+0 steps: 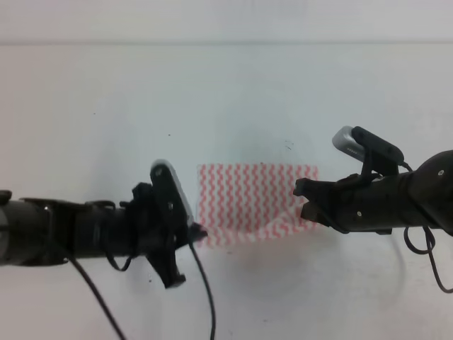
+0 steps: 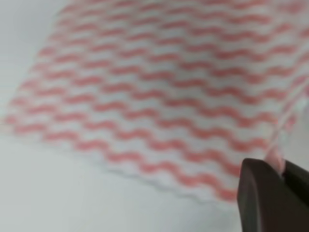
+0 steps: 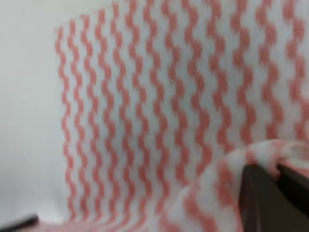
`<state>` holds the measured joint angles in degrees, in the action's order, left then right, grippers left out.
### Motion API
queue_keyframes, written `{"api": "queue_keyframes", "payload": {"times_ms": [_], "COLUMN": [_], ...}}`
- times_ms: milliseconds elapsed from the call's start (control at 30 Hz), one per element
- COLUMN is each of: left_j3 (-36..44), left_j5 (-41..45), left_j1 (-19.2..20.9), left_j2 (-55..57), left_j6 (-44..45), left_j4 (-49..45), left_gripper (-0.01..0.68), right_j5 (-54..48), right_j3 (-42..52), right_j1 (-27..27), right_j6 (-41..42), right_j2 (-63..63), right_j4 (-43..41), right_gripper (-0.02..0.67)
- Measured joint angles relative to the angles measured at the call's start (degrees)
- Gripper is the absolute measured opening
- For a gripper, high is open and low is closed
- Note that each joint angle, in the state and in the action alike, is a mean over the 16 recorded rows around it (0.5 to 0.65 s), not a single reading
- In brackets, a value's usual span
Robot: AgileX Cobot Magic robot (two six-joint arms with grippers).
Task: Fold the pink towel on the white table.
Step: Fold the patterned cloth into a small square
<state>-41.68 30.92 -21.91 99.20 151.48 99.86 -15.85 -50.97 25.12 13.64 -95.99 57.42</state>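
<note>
Thin cloth pink towel, matt

Towel on table, btwn end effectors.

Looks like lab or robot test station, not home. Plain white worktop fills nearly whole view, bare but for few dark specks. Two black robot arms reach in from left and right, loose black cables trailing over surface. Only soft item: pink towel with wavy stripes. No walls or furniture visible.
</note>
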Motion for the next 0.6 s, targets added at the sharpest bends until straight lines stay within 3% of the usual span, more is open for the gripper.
{"api": "queue_keyframes", "payload": {"times_ms": [600], "left_j3": [-5.2], "left_j5": [-2.9], "left_j1": [0.0], "left_j2": [1.9], "left_j6": [-8.1], "left_j4": [0.0], "left_gripper": [0.000], "right_j5": [0.2], "right_j3": [0.0], "right_j1": [-1.5], "right_j6": [-0.2], "right_j2": [-0.4], "right_j4": [1.2], "right_gripper": [-0.002]}}
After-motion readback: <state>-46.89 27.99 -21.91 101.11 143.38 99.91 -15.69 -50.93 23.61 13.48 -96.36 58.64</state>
